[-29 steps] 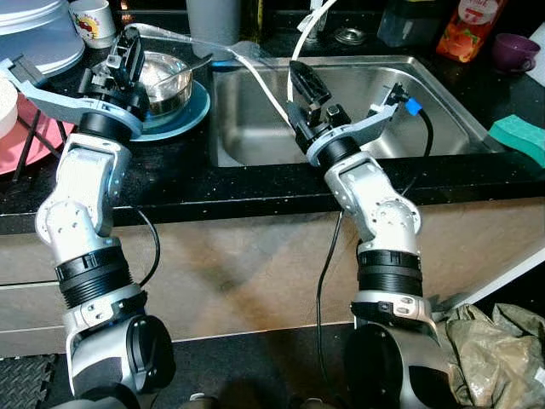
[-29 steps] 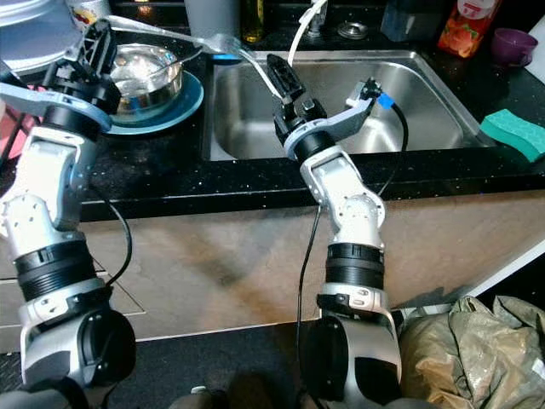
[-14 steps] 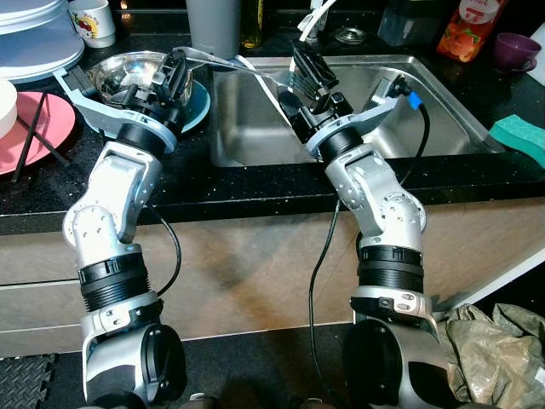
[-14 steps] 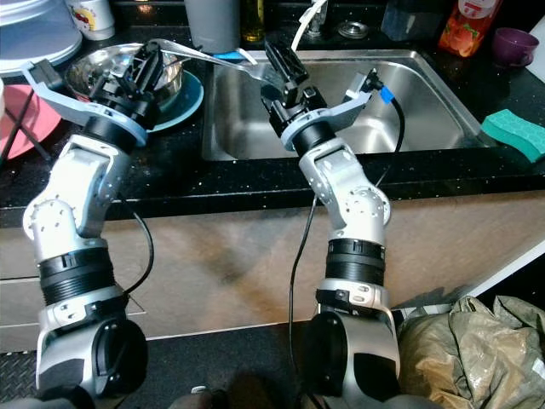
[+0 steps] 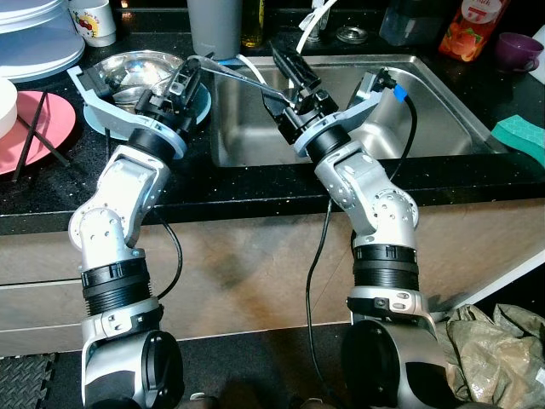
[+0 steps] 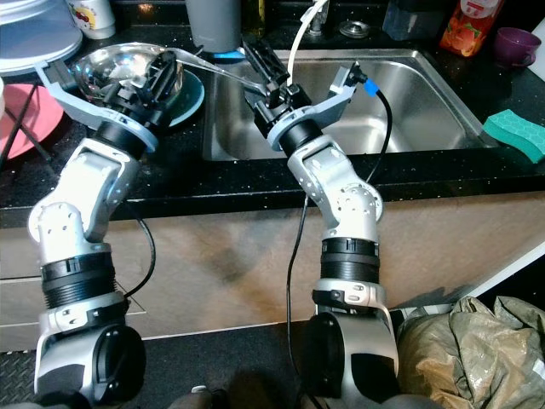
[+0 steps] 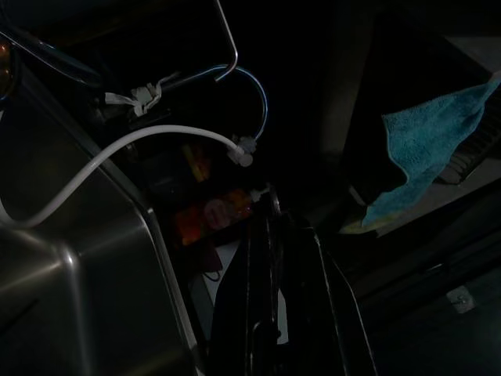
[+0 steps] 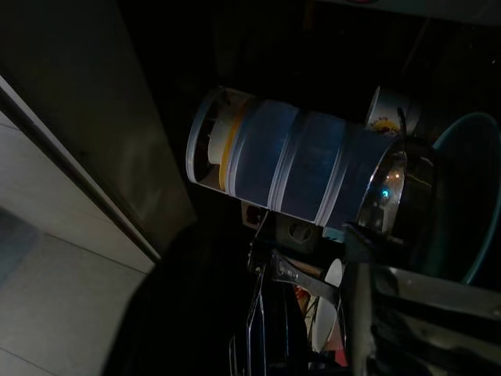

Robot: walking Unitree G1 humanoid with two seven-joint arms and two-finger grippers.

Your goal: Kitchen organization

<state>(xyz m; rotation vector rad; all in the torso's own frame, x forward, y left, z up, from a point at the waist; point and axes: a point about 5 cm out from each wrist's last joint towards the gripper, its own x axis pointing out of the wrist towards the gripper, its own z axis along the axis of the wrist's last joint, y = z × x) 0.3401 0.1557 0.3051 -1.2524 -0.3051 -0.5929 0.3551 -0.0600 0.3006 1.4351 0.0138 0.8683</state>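
A spoon (image 5: 228, 75) is being held over the counter (image 5: 196, 183) edge, between the steel bowl (image 5: 128, 70) on the teal plate (image 5: 204, 100) and the sink (image 5: 409, 119). Its handle end is being gripped by the left gripper (image 5: 189, 78), whose fingers are being kept closed on it. The other end is being met by the right gripper (image 5: 289, 70), raised over the sink's left part; whether its fingers are clamped on the spoon cannot be told. A green sponge (image 5: 519, 136) is lying at the right.
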